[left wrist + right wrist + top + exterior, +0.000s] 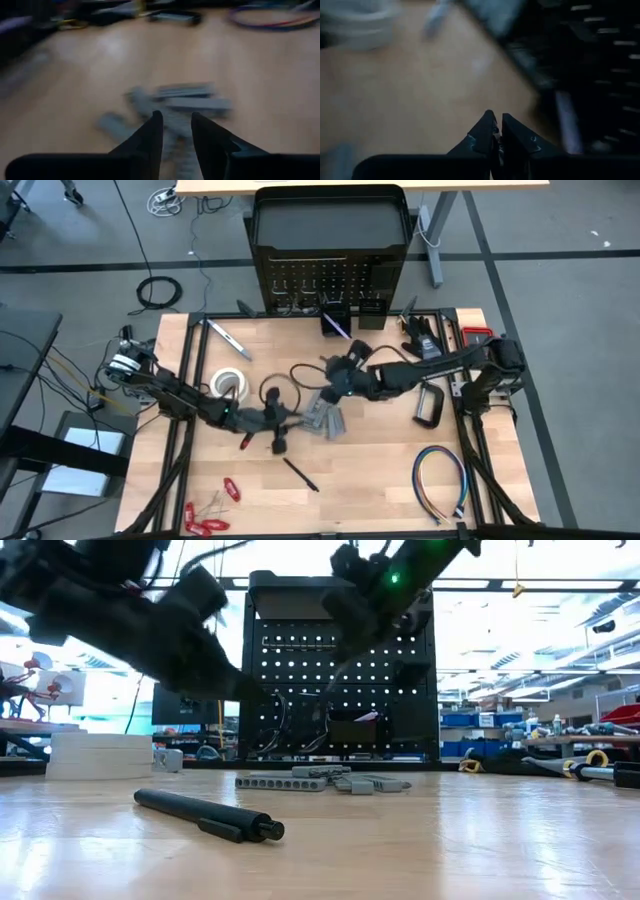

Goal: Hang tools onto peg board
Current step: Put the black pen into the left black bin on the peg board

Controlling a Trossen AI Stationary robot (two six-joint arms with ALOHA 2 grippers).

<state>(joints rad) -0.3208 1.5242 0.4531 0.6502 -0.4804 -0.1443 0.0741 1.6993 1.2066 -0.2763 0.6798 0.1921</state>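
Note:
The peg board (330,275) stands upright at the table's far edge. Grey metal pieces (326,418) lie in a heap at mid-table. My left gripper (175,120) is open just left of the heap and slants down at it; the pieces (180,102) show past its fingertips, with nothing between the fingers. My right gripper (497,120) is shut, raised above the table in front of the peg board (340,690). The black cable loops between the arms are the grippers' own. My right gripper has its fingers shut, high above the table. Its own black cable runs to its body, not the fingertips, in the high view. The wrist view shows nothing plain between the fingers, so I cannot tell whether they have hold of anything.
A white tape roll (230,385) and a silver bar tool (228,338) lie at the far left. A dark pen (300,475) lies near the middle front, red-handled tools (205,520) at the front left. A black C-clamp (430,405) and a multicoloured wire loop (440,480) lie at the right.

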